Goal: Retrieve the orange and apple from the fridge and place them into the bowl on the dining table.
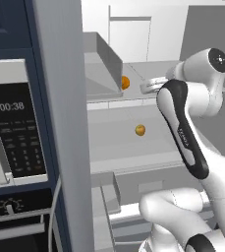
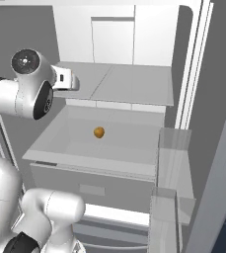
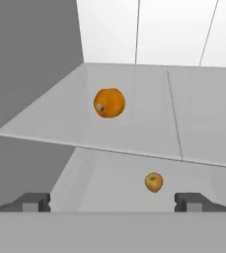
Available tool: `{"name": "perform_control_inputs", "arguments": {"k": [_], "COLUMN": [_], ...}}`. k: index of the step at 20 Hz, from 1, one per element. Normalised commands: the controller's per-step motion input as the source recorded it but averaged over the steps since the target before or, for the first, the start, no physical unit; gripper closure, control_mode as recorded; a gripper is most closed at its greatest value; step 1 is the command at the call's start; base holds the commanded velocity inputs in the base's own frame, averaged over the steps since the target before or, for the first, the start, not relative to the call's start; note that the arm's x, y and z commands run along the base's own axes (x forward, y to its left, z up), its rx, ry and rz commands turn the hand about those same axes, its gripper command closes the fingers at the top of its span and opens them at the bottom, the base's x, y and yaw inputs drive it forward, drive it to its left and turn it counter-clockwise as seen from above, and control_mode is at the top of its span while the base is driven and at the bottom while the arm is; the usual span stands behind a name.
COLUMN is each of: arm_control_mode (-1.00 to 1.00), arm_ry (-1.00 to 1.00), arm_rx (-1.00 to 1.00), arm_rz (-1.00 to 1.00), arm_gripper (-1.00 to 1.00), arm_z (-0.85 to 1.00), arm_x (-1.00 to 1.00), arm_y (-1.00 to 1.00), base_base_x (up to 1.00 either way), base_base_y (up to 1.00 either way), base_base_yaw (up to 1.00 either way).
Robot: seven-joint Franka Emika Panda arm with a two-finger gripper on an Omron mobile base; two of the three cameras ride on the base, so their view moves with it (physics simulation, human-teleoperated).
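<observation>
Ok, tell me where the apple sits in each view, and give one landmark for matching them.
Left base view: the apple lies centre, on the lower fridge shelf.
Right base view: apple left of centre, same shelf.
Hand view: apple lower centre, beneath the glass shelf holding the orange.
Shared landmark: that lower shelf.

The fridge stands open, its grey door edge upright beside a microwave (display lit). An orange sits on the upper shelf; the apple lies on the shelf below.
</observation>
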Motion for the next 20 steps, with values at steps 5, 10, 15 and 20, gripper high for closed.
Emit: {"name": "perform_control_inputs", "arguments": {"k": [5, 10, 15, 20], "arm_control_mode": [-1.0, -1.0, -1.0, -1.0], "arm_ry": [0.07, 0.03, 0.0, 0.0], "arm_rx": [0.0, 0.0, 0.0, 0.0], "arm_rz": [0.0, 0.0, 0.0, 0.0], "arm_gripper": [-1.0, -1.0, -1.0, -1.0], "arm_z": [-0.16, -0.1, -0.01, -0.1], "arm_x": [0.6, 0.46, 0.33, 0.36], "arm_y": [0.23, 0.29, 0.07, 0.09], "base_base_x": [0.0, 0.0, 0.0, 0.0], "base_base_y": [0.0, 0.0, 0.0, 0.0], "base_base_yaw": [0.0, 0.0, 0.0, 0.0]}}
